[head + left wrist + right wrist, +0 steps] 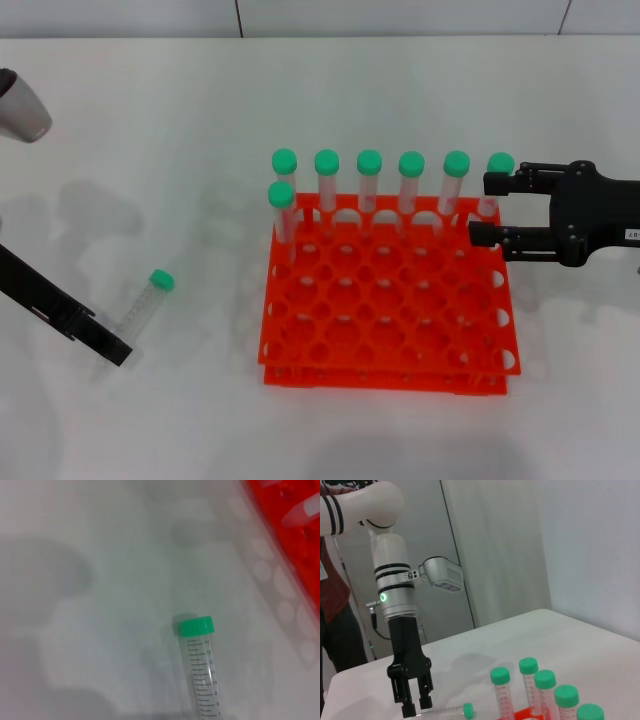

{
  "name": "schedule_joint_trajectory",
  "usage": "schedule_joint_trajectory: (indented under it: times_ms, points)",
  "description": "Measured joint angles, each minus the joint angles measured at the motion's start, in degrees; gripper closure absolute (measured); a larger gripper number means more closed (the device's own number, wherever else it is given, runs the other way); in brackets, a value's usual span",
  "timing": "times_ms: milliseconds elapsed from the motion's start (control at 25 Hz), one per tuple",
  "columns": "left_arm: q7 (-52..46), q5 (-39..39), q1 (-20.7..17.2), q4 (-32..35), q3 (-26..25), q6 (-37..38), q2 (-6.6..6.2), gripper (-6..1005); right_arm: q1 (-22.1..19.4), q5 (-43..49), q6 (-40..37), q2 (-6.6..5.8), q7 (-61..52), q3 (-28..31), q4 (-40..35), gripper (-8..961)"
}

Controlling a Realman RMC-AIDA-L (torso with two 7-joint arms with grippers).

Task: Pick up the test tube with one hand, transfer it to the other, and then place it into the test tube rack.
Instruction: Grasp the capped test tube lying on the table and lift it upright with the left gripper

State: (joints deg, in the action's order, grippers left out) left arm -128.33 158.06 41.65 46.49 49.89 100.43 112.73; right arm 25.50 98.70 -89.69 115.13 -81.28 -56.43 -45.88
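The test tube (143, 305), clear with a green cap (196, 626), lies flat on the white table left of the rack. My left gripper (112, 347), black under a silver wrist with a green ring, stands upright at the tube's bottom end (416, 706), down at table level. The orange-red test tube rack (400, 330) sits mid-table. My right gripper (487, 209) hovers open at the rack's back right corner. In the head view its fingers (500, 183) lie either side of the rightmost racked tube. Whether they touch it is unclear.
Several green-capped tubes (369, 162) stand in the rack's back row, one more in the second row at left (282, 195). Most rack holes are bare. A person in a red shirt (330, 605) stands behind the table's far left.
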Motion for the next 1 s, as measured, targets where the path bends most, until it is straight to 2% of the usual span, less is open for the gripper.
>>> schedule_joint_trajectory:
  times_ms: [440,680,1000]
  points:
    - [-0.2,0.0,0.1,-0.9,1.2,-0.5,0.23,427,0.0,0.0,0.2,0.00,0.1,0.0,0.0,251]
    - [-0.3,0.1,0.1,-0.9,1.3,-0.9,0.21,578,0.0,0.0,0.2,0.00,0.3,0.0,0.0,251]
    - [-0.4,0.6,0.1,-1.4,1.3,-1.3,0.23,603,-0.2,-0.4,0.3,0.00,0.6,0.1,0.0,252]
